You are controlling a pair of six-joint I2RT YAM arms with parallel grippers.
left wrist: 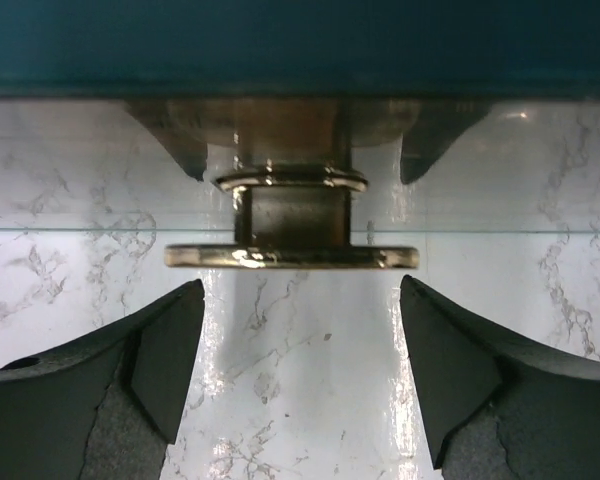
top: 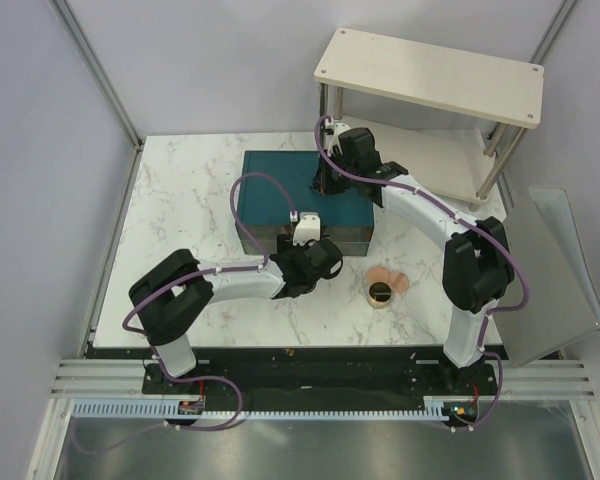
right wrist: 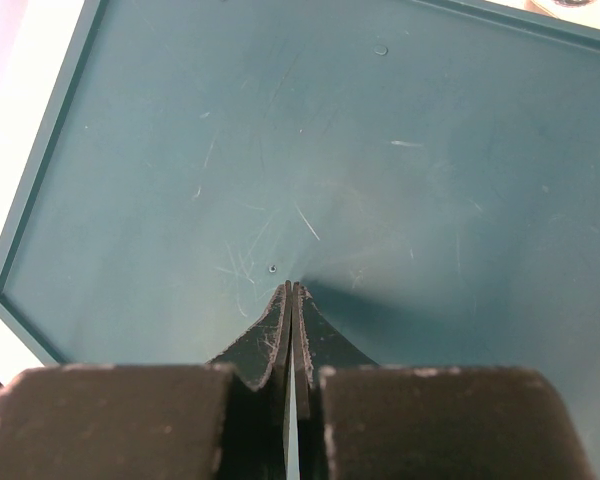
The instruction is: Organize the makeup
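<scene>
Step, as I judge: opening the box (top: pixel 270 190). Left end effector (left wrist: pixel 300 320) wide before the drawer handle (left wrist: pixel 292 255); right end effector (right wrist: pixel 292 292) closed on the box top. I must next advance, clamp, pull.

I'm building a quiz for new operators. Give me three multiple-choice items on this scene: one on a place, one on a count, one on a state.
1. The tips of the right gripper sit on: A the teal box; B a shelf; C the marble.
2. How many pink pads lie beside the compact? A one; B two; C four.
3. The left gripper is: A open before the gold handle; B shut on it; C holding a tube.
Answers: 1 A, the right wrist view shows shut tips against teal. 2 B, two overlapping discs show from above. 3 A, its fingers stand wide apart, clear of the handle.
</scene>
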